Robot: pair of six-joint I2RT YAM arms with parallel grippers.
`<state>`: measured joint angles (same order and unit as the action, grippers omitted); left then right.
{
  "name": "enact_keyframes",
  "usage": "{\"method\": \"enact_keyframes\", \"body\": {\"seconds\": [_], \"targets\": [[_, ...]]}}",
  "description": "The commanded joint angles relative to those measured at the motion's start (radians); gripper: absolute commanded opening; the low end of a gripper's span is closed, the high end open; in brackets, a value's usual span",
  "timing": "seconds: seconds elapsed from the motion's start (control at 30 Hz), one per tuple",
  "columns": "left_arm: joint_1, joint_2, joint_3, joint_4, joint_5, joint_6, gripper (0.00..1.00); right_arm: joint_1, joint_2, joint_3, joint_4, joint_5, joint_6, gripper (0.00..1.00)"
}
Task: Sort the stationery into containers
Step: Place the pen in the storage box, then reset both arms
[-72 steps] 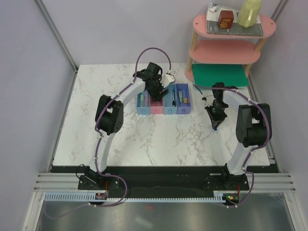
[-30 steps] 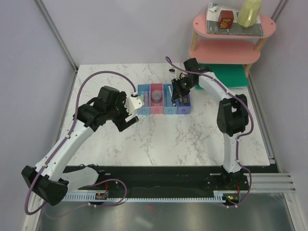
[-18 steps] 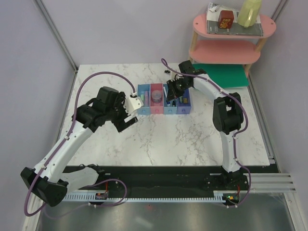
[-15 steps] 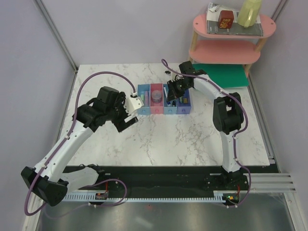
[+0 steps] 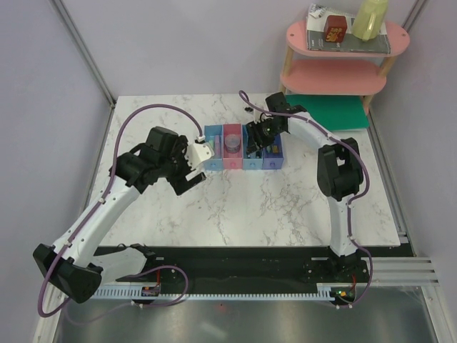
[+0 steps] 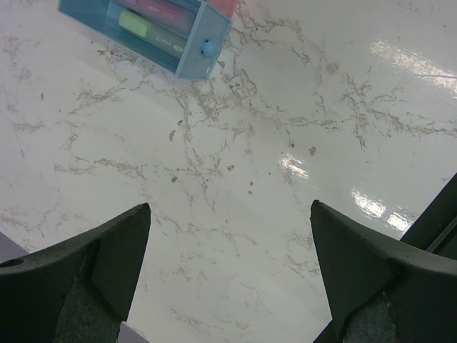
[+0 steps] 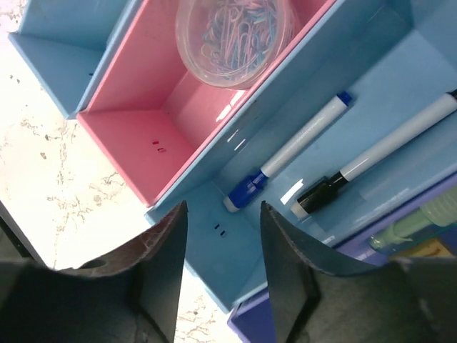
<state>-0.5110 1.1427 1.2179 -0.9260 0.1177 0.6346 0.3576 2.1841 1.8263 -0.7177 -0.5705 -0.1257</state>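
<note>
Right claw (image 7: pixel 221 211) stands parted, nothing between its fingers, right over the middle blue bin (image 7: pixel 400 71), where two pens (image 7: pixel 300 146) lie. Next door the pink bin (image 7: pixel 136 121) holds a clear tub of clips (image 7: pixel 235 36), its top cut off. Left claw (image 6: pixel 228 214) gapes wide above bare marble (image 6: pixel 235 143). The end bin (image 6: pixel 193 57) with its sticks (image 6: pixel 139 25) is clipped by the frame edge.
</note>
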Motion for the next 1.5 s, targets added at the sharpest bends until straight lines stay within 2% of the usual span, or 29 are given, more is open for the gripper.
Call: {"method": "enact_keyframes", "body": {"seconds": [0.0,0.07,0.17,0.2,0.33,0.53,0.63,0.7,0.77,0.83,0.97,1.1,1.47], "targets": [[0.002,0.006,0.038,0.009,0.043,-0.013,0.99,-0.003,-0.122,0.045,0.001,0.012,-0.054,0.56],[0.002,0.014,0.046,0.015,0.046,-0.019,0.99,-0.002,-0.151,0.054,-0.012,0.029,-0.077,0.6],[0.003,0.022,0.077,0.016,0.042,-0.038,1.0,-0.003,-0.23,0.059,-0.035,0.072,-0.135,0.79],[0.003,0.022,0.087,0.018,0.039,-0.053,1.0,-0.002,-0.278,0.054,-0.043,0.083,-0.172,0.98],[0.006,0.029,0.166,0.018,0.046,-0.13,1.0,-0.002,-0.412,0.03,-0.127,0.144,-0.27,0.98],[0.058,0.028,0.269,0.016,0.08,-0.242,1.0,-0.002,-0.674,-0.113,-0.262,0.294,-0.38,0.98],[0.167,0.0,0.266,0.012,0.166,-0.25,1.0,-0.029,-0.815,-0.208,-0.327,0.385,-0.397,0.98],[0.287,-0.021,0.235,0.013,0.25,-0.237,1.0,-0.074,-0.914,-0.254,-0.357,0.394,-0.43,0.98],[0.407,-0.052,0.189,0.013,0.324,-0.201,1.0,-0.19,-0.999,-0.274,-0.391,0.365,-0.463,0.98],[0.463,-0.095,0.125,0.03,0.344,-0.173,1.0,-0.29,-1.043,-0.28,-0.431,0.333,-0.492,0.98],[0.577,-0.139,0.048,0.062,0.397,-0.144,1.0,-0.353,-1.17,-0.314,-0.454,0.327,-0.508,0.98],[0.618,-0.152,0.008,0.087,0.444,-0.165,1.0,-0.353,-1.213,-0.325,-0.425,0.337,-0.471,0.98],[0.625,-0.19,-0.054,0.138,0.451,-0.2,1.0,-0.353,-1.196,-0.311,-0.348,0.334,-0.371,0.98]]}}
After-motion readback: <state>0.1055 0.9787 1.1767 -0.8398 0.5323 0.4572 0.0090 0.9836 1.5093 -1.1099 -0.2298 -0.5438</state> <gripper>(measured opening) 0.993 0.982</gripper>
